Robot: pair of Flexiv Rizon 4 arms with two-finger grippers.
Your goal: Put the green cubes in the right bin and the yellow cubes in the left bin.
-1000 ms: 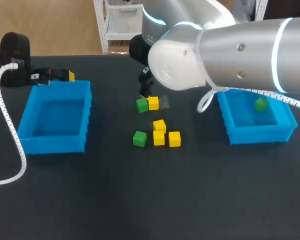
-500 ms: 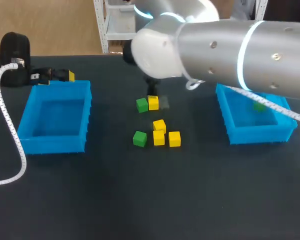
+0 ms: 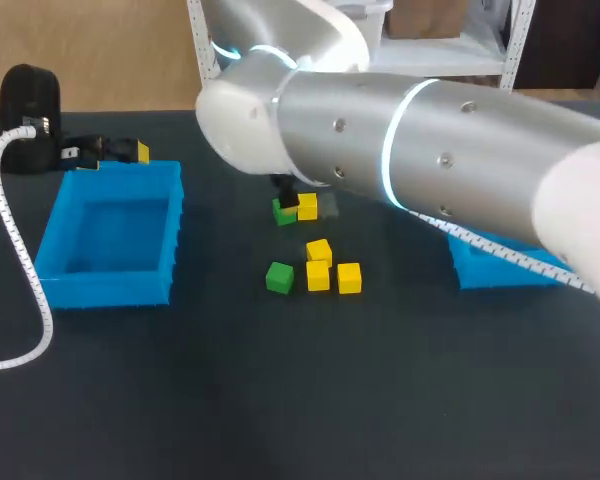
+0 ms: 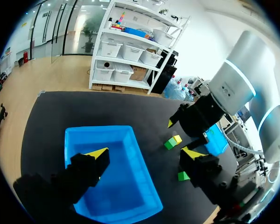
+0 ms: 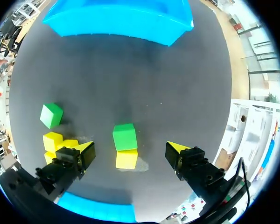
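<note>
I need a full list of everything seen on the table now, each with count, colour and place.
small green cubes: two, green, mid-table, each beside yellow ones.
small yellow cubes: four, yellow, mid-table; three clustered, one apart.
left bin: one, blue, open-topped, empty.
right bin: one, blue, mostly hidden behind the right arm.
table: one, black.
left gripper: one, yellow-tipped, open, near the left bin.
right gripper: one, yellow-tipped, open, astride the farther green and yellow pair.

Left pincer [image 4: 145, 154] spread over blue bin [image 4: 129, 186], right pincer [image 4: 186, 132] above green cube [image 4: 169, 144] beside yellow cube [image 4: 177, 138]
</note>
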